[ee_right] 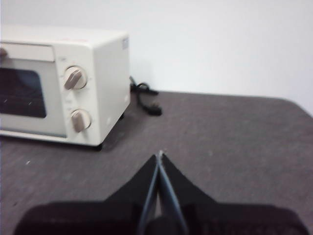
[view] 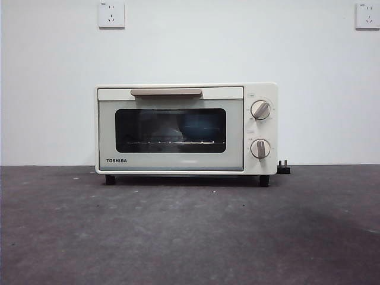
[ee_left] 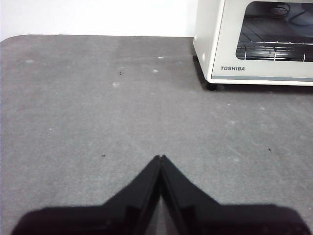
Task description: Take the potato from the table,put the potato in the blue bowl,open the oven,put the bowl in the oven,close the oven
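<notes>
The Toshiba toaster oven point(view: 186, 128) stood door-closed at the far edge of the table point(view: 190, 231), by the wall, something blue dimly visible behind its glass. Both the left gripper point(ee_left: 160, 157) and right gripper point(ee_right: 160, 155) were clenched empty above bare tabletop. The power cord point(ee_right: 145, 98) lay beside the oven.

A plain white wall point(view: 190, 47) rises behind, carrying two white power sockets point(view: 111, 14) high up, evenly lit.

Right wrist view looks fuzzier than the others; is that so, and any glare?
Yes: in the right wrist view the oven is soft and blurred; the left wrist view shows its TOSHIBA lettering sharply; in the front view its glass door carries faint bluish reflections.
</notes>
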Motion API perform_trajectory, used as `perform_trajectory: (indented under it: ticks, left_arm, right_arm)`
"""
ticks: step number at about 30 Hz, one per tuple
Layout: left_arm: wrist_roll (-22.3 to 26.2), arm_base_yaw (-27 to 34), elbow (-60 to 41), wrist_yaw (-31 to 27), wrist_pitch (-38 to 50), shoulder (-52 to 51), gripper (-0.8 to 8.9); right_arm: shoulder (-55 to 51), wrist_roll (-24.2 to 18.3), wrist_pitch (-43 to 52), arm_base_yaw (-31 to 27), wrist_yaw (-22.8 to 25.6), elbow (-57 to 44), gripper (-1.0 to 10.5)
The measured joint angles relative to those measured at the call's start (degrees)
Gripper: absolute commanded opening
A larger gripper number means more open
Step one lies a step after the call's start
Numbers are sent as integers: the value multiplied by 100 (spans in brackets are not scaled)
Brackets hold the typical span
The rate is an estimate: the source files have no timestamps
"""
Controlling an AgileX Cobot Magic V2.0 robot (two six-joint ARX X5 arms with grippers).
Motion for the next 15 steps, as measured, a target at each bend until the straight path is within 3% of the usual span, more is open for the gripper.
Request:
perform_trajectory:
  ticks: [4, 15]
  left_arm:
    - [0, 0, 0, 0, 0, 0, -4]
    - [0, 0, 0, 0, 0, 7, -4]
  right_arm:
    - [-313, 125, 455, -42, 205, -439, 1]
    - [-566, 247, -590, -111, 590, -531, 1]
